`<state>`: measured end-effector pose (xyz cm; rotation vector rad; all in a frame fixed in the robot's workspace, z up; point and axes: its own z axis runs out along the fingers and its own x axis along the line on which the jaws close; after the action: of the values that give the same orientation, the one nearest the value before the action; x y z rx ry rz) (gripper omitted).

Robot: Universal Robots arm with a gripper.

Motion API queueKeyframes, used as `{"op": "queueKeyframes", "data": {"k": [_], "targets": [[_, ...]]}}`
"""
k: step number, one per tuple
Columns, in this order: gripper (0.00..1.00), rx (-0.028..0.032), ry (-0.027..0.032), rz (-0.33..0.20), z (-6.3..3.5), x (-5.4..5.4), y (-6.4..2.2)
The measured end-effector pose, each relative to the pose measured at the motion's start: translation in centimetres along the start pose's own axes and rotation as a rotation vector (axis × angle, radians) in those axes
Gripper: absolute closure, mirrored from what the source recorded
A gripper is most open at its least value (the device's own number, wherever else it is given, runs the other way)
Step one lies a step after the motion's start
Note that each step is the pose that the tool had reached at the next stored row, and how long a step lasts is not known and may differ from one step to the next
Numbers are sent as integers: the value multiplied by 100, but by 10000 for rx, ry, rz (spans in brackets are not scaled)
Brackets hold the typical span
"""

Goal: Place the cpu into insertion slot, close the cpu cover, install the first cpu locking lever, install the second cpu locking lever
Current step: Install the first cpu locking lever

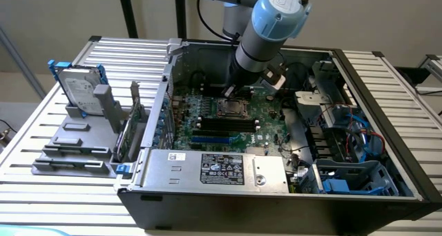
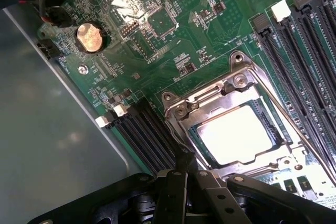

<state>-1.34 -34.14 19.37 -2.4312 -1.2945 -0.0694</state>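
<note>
Wrist view: hand [image 2: 185, 174] clenched, seemingly empty, its tips at a corner of the slot [image 2: 195, 132]. One cpu [image 2: 236, 135] lies seated in that one slot, with one cover [image 2: 210, 97] shut over it. Likely a lever [image 2: 286, 110] step, which calls for a steady push down and under its catch. I count two levers, with some doubt.

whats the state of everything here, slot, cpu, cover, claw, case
insertion slot, filled
cpu, seated in it, shiny top showing
cpu cover, closed down over the cpu
claw, shut, holding nothing, tip by the slot's edge
computer case, side open
</note>
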Motion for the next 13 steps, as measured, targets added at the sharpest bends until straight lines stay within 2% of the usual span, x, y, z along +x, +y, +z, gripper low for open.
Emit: {"op": "queueKeyframes", "data": {"k": [13], "targets": [[89, 8, -1, 16, 4, 25, 6]]}}
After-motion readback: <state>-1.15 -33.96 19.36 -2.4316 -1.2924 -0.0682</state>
